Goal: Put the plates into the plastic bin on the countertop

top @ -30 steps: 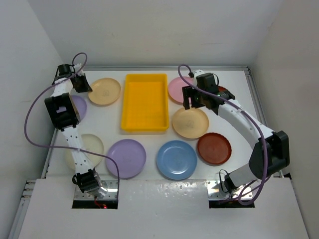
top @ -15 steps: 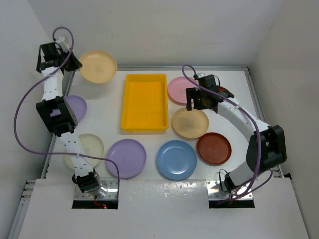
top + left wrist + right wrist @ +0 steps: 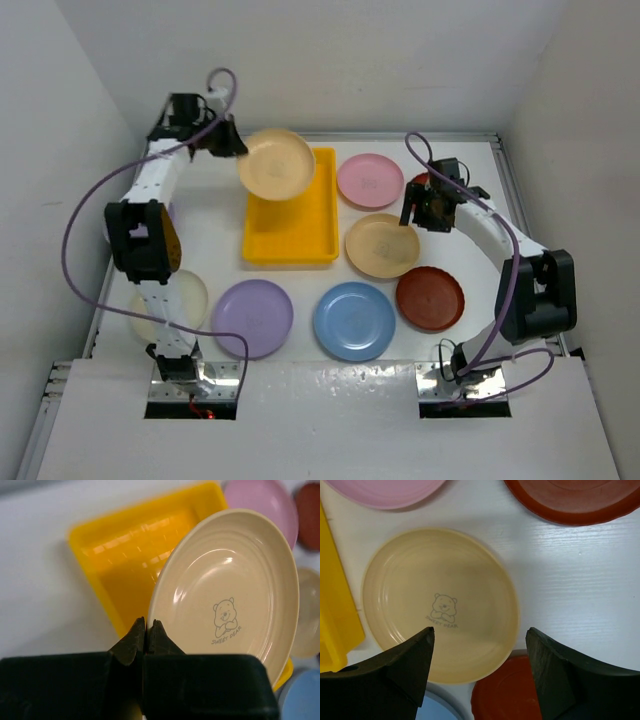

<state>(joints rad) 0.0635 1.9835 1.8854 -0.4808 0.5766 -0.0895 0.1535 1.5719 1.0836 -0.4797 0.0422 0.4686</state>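
Left gripper (image 3: 236,148): jaws pressed together on the rim of a cream plate (image 3: 276,163). Holds it in the air, tilted, over the far left corner of the yellow bin (image 3: 290,225), with part of the plate hanging past the bin's left wall. Smooth glossy plastic, round and shallow, faint stepped rings inside, a small printed bear in the middle.

Bin: bright yellow plastic, rectangular, shallow, raised rim, gridded floor. Lies lengthwise at the middle of the counter (image 3: 215,220), toward its far edge.

Right gripper (image 3: 425,208): jaws spread wide, gripping nothing. Hovers above a second cream plate (image 3: 382,245), which lies flat right beside the bin's right wall; touching or not, cannot tell. Same bear print, same ringed surface.

Crowded right half of the counter:
- pink plate (image 3: 369,180) toward the far edge, just beside the second cream plate
- dark red plate (image 3: 430,297) just beside it on the near right
- another dark red plate (image 3: 580,500) toward the far right corner, partly under the right arm

Only thin strips of white between these rims, except for a broad patch between the two dark red plates.

Along the near edge, left to right:
- pale plate (image 3: 175,300), partly behind the left arm
- lilac plate (image 3: 252,318)
- blue plate (image 3: 354,320)

Widest bare stretch: left of the bin. White walls (image 3: 330,70) close in on the left, far and right sides.
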